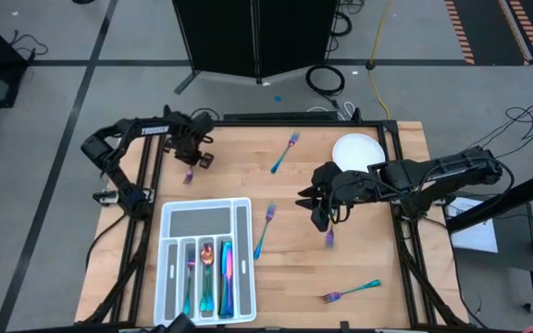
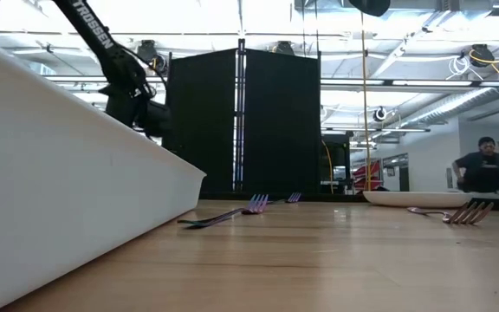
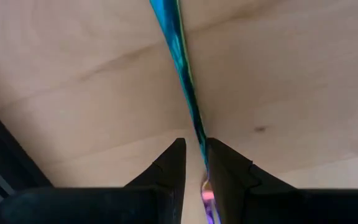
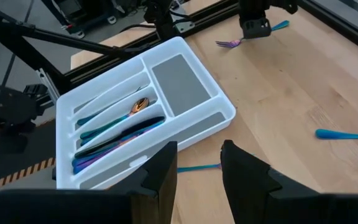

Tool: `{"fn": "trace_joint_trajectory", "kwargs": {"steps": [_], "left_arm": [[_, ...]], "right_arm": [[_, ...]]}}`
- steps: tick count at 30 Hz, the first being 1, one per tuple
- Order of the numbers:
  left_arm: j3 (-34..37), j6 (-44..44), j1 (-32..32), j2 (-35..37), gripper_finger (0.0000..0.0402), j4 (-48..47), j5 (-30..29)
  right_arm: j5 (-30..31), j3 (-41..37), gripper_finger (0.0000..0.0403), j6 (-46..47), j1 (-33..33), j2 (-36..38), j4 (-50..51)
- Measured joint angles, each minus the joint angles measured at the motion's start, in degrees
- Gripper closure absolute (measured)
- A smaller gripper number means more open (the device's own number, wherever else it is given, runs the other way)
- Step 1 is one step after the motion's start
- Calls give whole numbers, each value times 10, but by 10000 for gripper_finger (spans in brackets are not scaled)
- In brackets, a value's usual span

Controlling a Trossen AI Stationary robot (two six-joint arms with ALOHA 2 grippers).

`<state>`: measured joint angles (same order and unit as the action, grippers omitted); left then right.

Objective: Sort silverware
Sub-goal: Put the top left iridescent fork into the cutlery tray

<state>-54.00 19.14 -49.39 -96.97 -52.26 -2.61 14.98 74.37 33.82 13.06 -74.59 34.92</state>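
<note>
- High view: straight down over the whole table point(image 1: 359, 277), both arms in frame.
- Low view: at tabletop height, looking level across the wood into the room, the tray point(image 2: 68, 173) wall very close.
- Left wrist view: right above the wood.
- Right wrist view: higher, angled at the tray point(image 4: 185, 118), shared with the high view.

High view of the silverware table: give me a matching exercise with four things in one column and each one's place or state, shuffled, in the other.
Column one:
1. white plate
2. coppery spoon
3. left pincer
4. right pincer

Column two:
A. lying in a compartment of the tray
B. part open around a fork at the left side of the table
C. resting on the table's right side
D. open, above the table's middle

Pairs: 1-C, 2-A, 3-B, 4-D
</note>
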Motion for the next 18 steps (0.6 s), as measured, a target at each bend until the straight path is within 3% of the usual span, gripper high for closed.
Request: {"fn": "trace_joint_trajectory", "kwargs": {"steps": [18], "left_arm": [[42,41,1,2,340,51,32]], "right_arm": [[-3,0,294,15,1,0,1]]}}
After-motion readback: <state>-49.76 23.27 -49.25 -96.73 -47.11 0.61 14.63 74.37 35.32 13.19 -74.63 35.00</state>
